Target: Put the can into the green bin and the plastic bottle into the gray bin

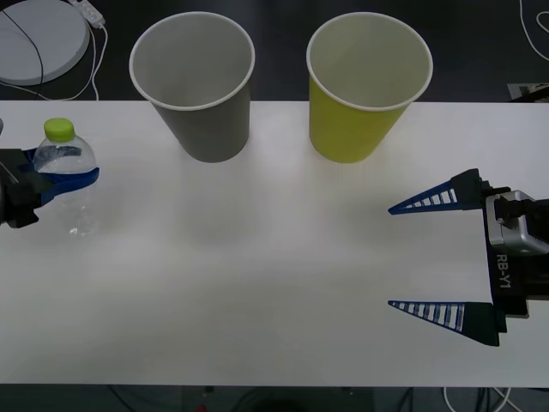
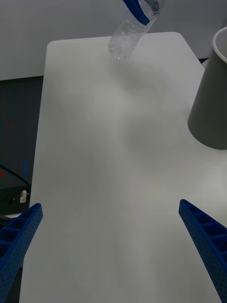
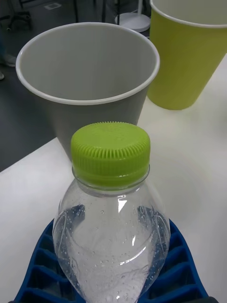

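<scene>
My left gripper (image 1: 60,182) clasps the plastic bottle (image 1: 67,176) near the table's left edge. The gray bin (image 1: 196,86) stands nearest, the green bin (image 1: 364,86) beyond it. My right gripper (image 1: 429,256) hangs spread wide.

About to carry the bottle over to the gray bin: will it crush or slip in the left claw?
The bottle looks empty apart from droplets, so probably light. Its thin clear wall may dent if squeezed hard. The left claw wraps its shoulder below the cap, which should resist slipping, though the droplets may make it slick. The gray bin stands close by.
</scene>
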Robot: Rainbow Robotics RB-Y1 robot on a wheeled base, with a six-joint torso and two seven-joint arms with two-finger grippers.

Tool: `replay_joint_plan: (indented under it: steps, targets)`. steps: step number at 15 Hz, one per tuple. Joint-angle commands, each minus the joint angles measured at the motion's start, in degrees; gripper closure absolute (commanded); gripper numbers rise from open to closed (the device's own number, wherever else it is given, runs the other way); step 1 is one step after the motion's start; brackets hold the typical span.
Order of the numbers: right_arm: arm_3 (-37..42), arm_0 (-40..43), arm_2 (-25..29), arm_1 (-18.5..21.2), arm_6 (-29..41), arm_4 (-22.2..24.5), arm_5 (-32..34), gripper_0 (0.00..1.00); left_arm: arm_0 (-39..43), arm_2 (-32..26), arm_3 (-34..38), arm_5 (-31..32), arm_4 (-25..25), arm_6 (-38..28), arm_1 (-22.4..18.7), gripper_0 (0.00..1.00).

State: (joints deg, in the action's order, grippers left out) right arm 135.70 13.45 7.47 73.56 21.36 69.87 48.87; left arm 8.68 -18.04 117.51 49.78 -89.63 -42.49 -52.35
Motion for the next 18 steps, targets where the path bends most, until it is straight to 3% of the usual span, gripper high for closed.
replay_joint_plan:
  steps: [1, 6, 10, 14, 18]
  targets:
    - [0.0, 0.0, 0.0, 0.0, 0.0, 0.0, 0.0, 0.00, -3.2, -0.5, 0.0, 4.1, -2.0, -5.1, -1.8, 1.00]
    - [0.0, 0.0, 0.0, 0.0, 0.0, 0.0, 0.0, 0.00, -8.6, -1.6, 0.0, 11.8, -4.5, -12.4, -5.0, 1.00]
    - [0.0, 0.0, 0.0, 0.0, 0.0, 0.0, 0.0, 0.00, -12.3, -1.5, -0.1, 16.1, -5.0, -17.6, -10.7, 1.00]
    - [0.0, 0.0, 0.0, 0.0, 0.0, 0.0, 0.0, 0.00, -16.3, -0.5, -4.4, 19.3, 0.2, -18.1, -15.6, 1.00]
    - [0.0, 0.0, 0.0, 0.0, 0.0, 0.0, 0.0, 0.00, -22.4, 5.4, -9.2, 19.6, 3.2, -17.9, -21.1, 1.00]
